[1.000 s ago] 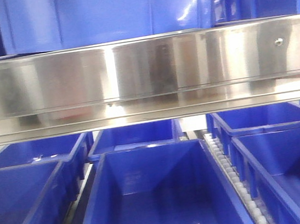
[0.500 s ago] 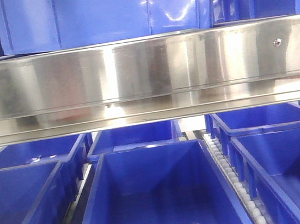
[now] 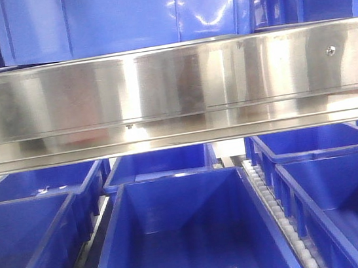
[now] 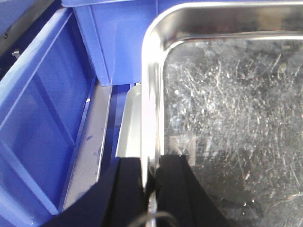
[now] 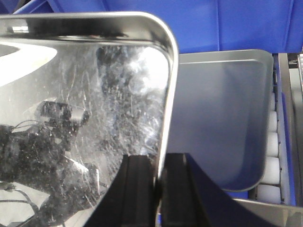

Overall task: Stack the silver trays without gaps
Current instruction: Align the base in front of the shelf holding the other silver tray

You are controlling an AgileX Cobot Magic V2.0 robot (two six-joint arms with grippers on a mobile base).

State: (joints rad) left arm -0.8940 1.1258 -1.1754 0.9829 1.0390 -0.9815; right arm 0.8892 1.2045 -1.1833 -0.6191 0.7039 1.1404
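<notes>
Upper silver tray (image 5: 85, 94): gripped both sides, raised over lower silver tray (image 5: 220, 118). Left gripper (image 4: 149, 175) clenched on left rim; right gripper (image 5: 158, 179) clenched on right rim. Lower silver tray shows wide at right, thin strip at left. Judgement: upper sits left of register; shift right before lowering.

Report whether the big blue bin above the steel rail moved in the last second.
No: the blue bin still has its left edge just as far from the screw in the steel rail, which stayed put.
</notes>
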